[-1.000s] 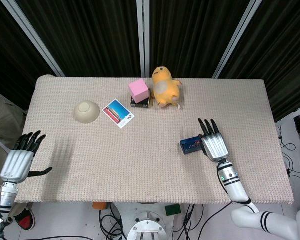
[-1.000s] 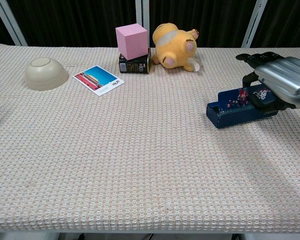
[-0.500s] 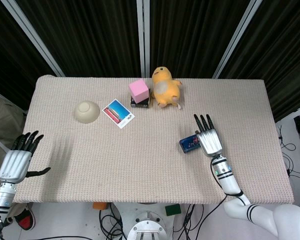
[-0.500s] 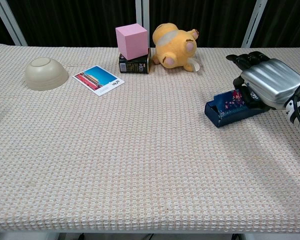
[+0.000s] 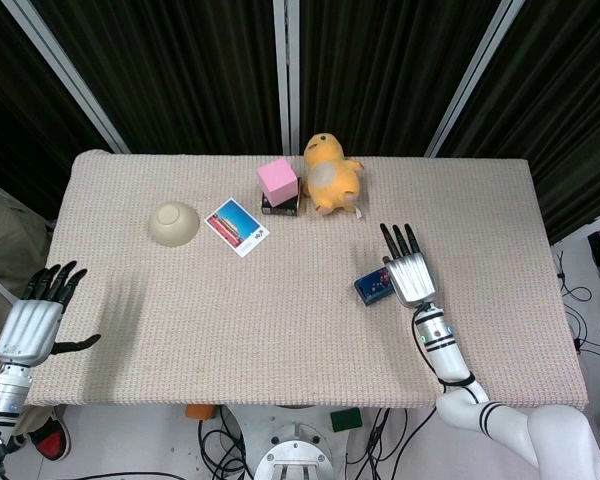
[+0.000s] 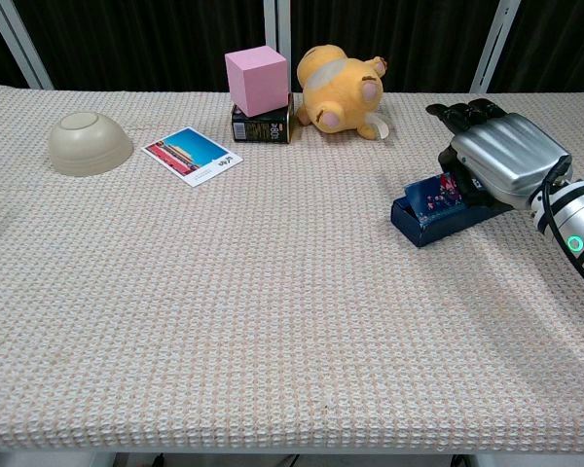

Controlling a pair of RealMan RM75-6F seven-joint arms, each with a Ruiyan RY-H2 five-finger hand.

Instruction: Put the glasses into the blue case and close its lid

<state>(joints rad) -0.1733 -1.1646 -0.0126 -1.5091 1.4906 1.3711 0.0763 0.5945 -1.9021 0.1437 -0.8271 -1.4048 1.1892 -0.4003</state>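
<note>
— Two hands showing; where is the case (image 5: 375, 288) lying?
— Right of centre on the table (image 5: 280, 330), partly under the right hand (image 5: 410, 275), which is lying flat across its right end, fingers extended.
— Gripping it?
— Cannot tell.
— And the left hand (image 5: 35, 322)?
— Hovering spread and empty at the near left edge; only the head view is catching it.

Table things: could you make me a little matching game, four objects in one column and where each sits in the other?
Things:
1. pink cube
2. bowl
3. blue case
4. postcard

Places:
A. upside down, far left of the table
B. under the right hand
C. on top of a small dark box
D. flat between bowl and dark box

Pairs: 1-C, 2-A, 3-B, 4-D
</note>
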